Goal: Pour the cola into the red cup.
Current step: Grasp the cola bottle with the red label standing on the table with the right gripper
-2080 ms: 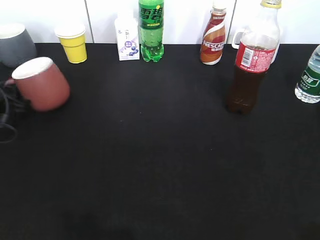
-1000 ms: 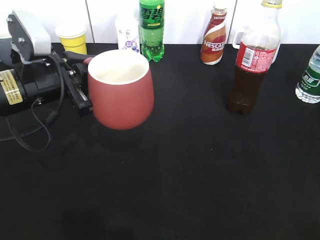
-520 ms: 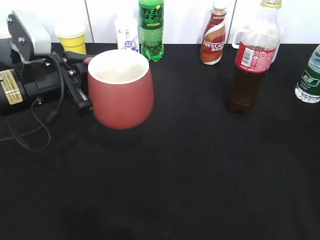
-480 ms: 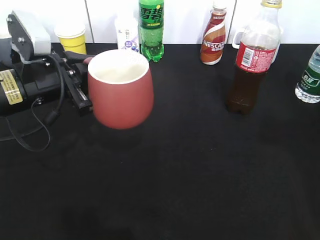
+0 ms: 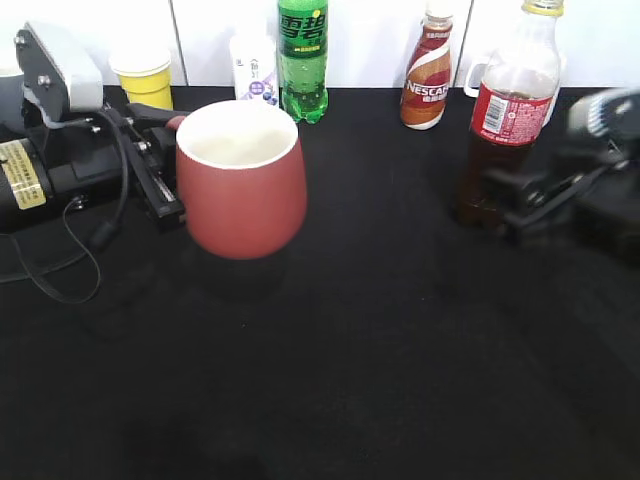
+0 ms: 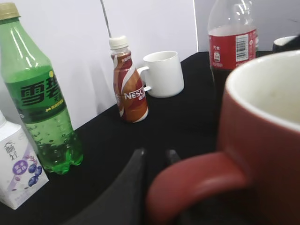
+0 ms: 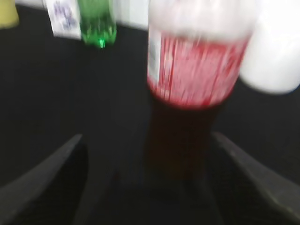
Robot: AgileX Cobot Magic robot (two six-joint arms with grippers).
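The red cup (image 5: pixel 242 185) is brick red with a white inside and is upright at centre left. My left gripper (image 5: pixel 165 195) is shut on its loop handle (image 6: pixel 197 183), and the cup hangs well above the black table. In the left wrist view the cup (image 6: pixel 267 136) fills the right side. The cola (image 5: pixel 503 120) stands upright at the right, capped, with dark liquid below its red label. My right gripper (image 5: pixel 508 205) is open and blurred, level with the bottle's lower part. In the right wrist view the cola (image 7: pixel 192 70) stands between the wide-spread fingers (image 7: pixel 42 183).
Along the back wall stand a yellow paper cup (image 5: pixel 145 78), a small milk carton (image 5: pixel 252 65), a green soda bottle (image 5: pixel 302 60), a Nescafe bottle (image 5: pixel 427 78) and a white mug (image 6: pixel 164 72) behind the cola. The left arm's cable (image 5: pixel 60 270) hangs in the air.
My right arm has come in from the right and its open gripper now reaches the cola. My left gripper and the red cup have held still for the last second.
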